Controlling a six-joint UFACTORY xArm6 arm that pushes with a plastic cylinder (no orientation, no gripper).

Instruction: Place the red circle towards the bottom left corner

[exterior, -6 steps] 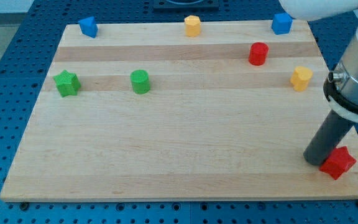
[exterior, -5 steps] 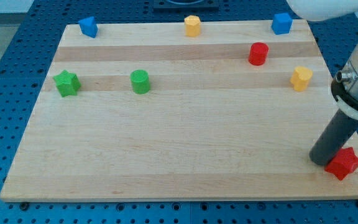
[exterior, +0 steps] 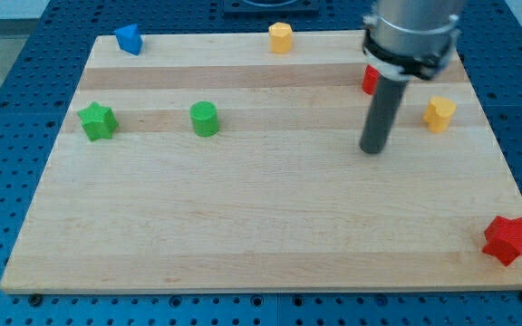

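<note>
The red circle [exterior: 369, 80] sits far back on the right side of the wooden board [exterior: 243, 226], mostly hidden behind the dark rod, with only its left edge showing. The near left corner, where it is meant to go, lies diagonally across the board and well apart from it. So, judging by how things lie, none of the placing is done: the whole long diagonal push remains.

My tip [exterior: 372, 148] rests on the board just nearer than the red circle, a little to the near side of it and not visibly touching it. From there a push would send the circle farther back, not toward the near left. I judge the tip must first get round to the far right side of the circle before any useful shove can begin. There is no claw on this arm, only the rod, so nothing spreads or pinches.

Counting what shows:
- Red: two, the circle and a red star [exterior: 509, 239] at the near right corner, close to the board's edge.
- Green: two, a green star [exterior: 97, 120] at the left and a green cylinder [exterior: 205, 119] to its right, both in the middle band.
- Yellow: two, a yellow block [exterior: 281, 37] at the far edge and another yellow block [exterior: 439, 114] right of the rod.
- Blue: one in sight, a blue block [exterior: 129, 39] at the far left corner.

The two green blocks stand to the far side of the straight line toward the near left corner, so I expect that path to be clear.
</note>
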